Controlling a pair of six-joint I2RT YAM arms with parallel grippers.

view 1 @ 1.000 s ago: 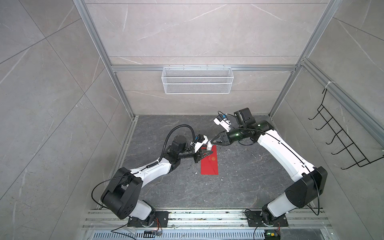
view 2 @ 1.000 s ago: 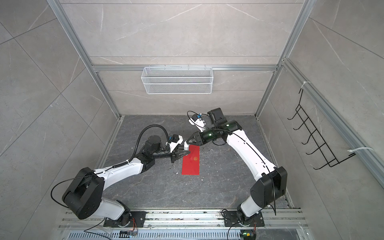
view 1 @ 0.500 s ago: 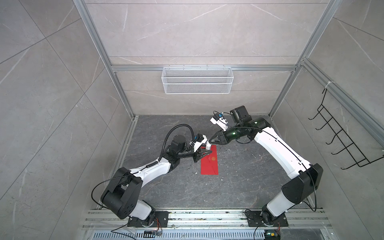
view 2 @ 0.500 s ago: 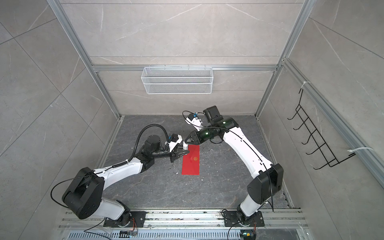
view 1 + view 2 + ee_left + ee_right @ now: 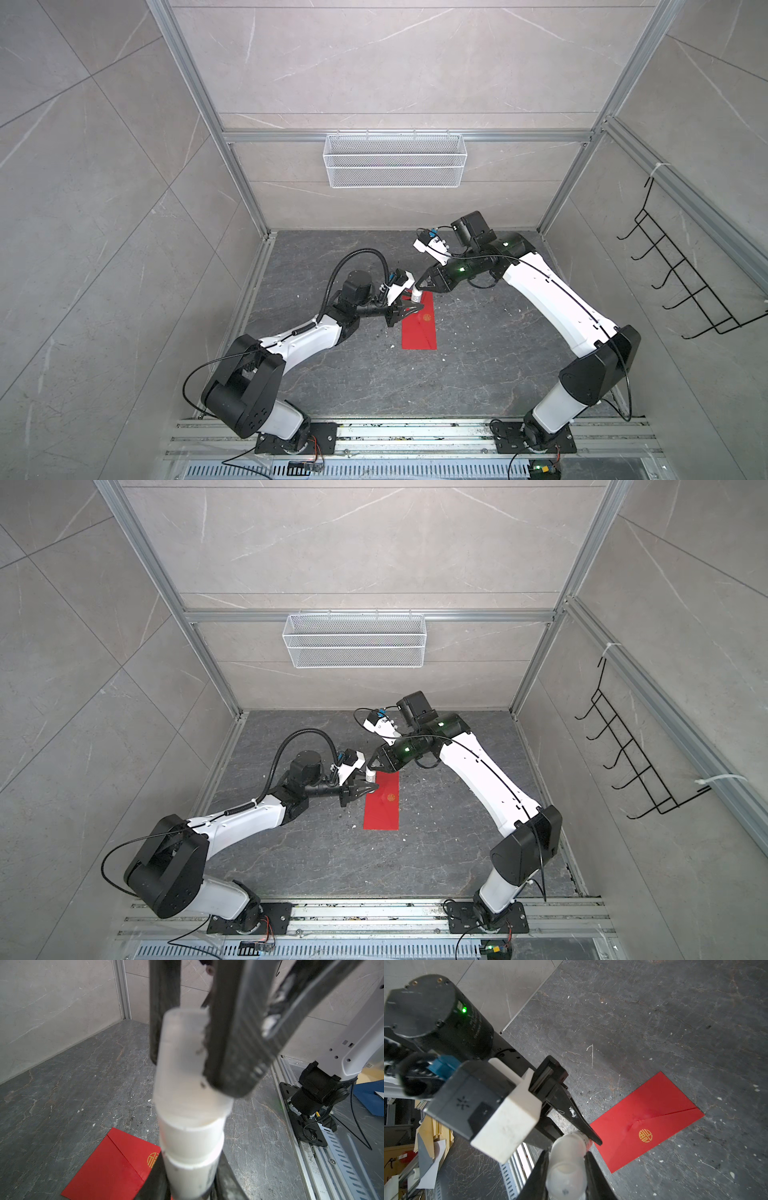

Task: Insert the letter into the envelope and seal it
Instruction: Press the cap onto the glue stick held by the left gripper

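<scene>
The red envelope (image 5: 420, 328) (image 5: 382, 808) lies flat on the dark floor, its flap folded down and the gold emblem up; it also shows in the wrist views (image 5: 112, 1167) (image 5: 648, 1118). The letter is out of view. Just above the envelope's far end, a white glue stick (image 5: 415, 296) (image 5: 370, 776) is held in my left gripper. My left gripper (image 5: 409, 308) (image 5: 191, 1184) is shut on the tube's body (image 5: 191, 1159). My right gripper (image 5: 419, 287) (image 5: 566, 1178) is part open around the translucent cap (image 5: 182, 1053) (image 5: 566, 1167) at the tube's end.
A white wire basket (image 5: 395, 160) hangs on the back wall and a black hook rack (image 5: 685, 282) on the right wall. Small white flecks lie scattered on the floor (image 5: 478, 374). Metal rails (image 5: 415, 432) run along the front edge.
The right arm's wrist has drifted slightly to the left. Only the left gripper stays shut on the glue stick, and the envelope has not moved.
</scene>
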